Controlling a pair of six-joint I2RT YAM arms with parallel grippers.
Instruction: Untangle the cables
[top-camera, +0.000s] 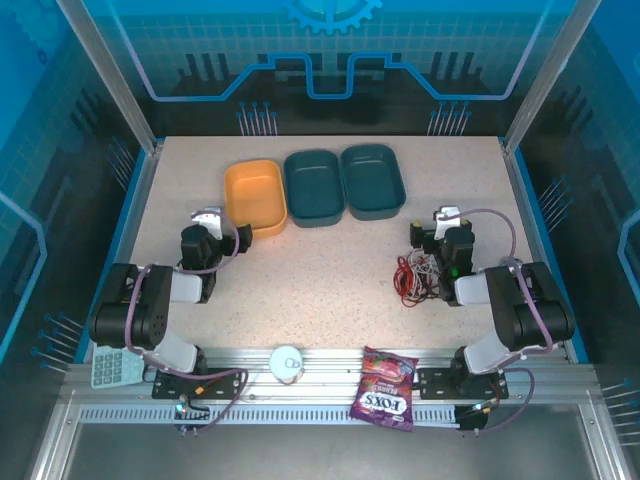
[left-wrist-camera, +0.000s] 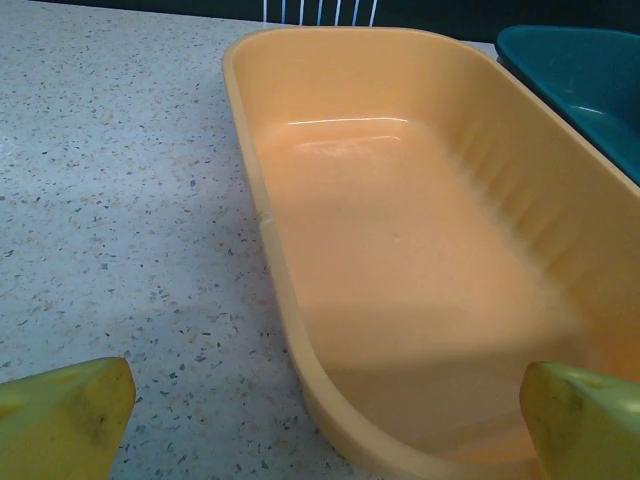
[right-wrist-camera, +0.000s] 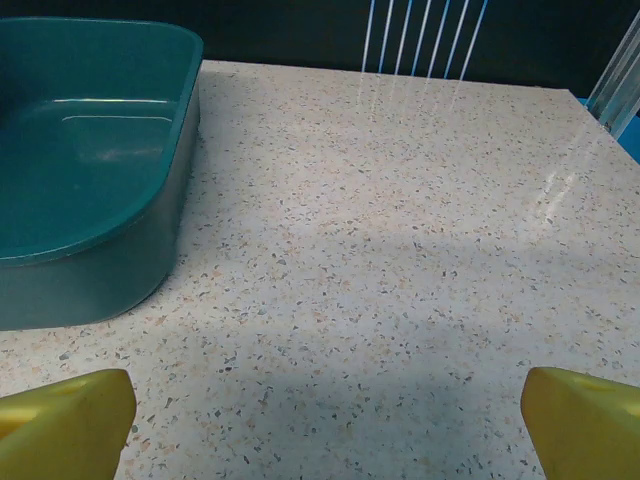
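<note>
**Near edge.** A calculator lay at the left, a small white round item in the middle and a sweet packet to its right. None bore on the task.

**Task item.** The cables lay on the right half of the surface. They formed one heap of red, white and black strands, just left of the right arm's wrist. No strand was lifted or drawn apart from the rest.

**Tools.** The right tool stood wide and empty, on the far side of the heap and facing away from it. Its yellow fingertips framed bare surface and the right teal tray. The left tool, also wide and empty, stood well apart from the cables on the left. Its fingertips framed the orange tray.

**Far side.** The orange tray, the left teal tray and the right teal tray sat in a row, all empty.

**Assessment.** Untangling appeared not yet begun, and the step in hand was judged to be the approach. The next move would call for the right tool to come back over the heap, tilt down and pinch one outer strand. The left tool would need to cross over and hold the remainder. Such thin strands would call for a close pinch low to the surface.
</note>
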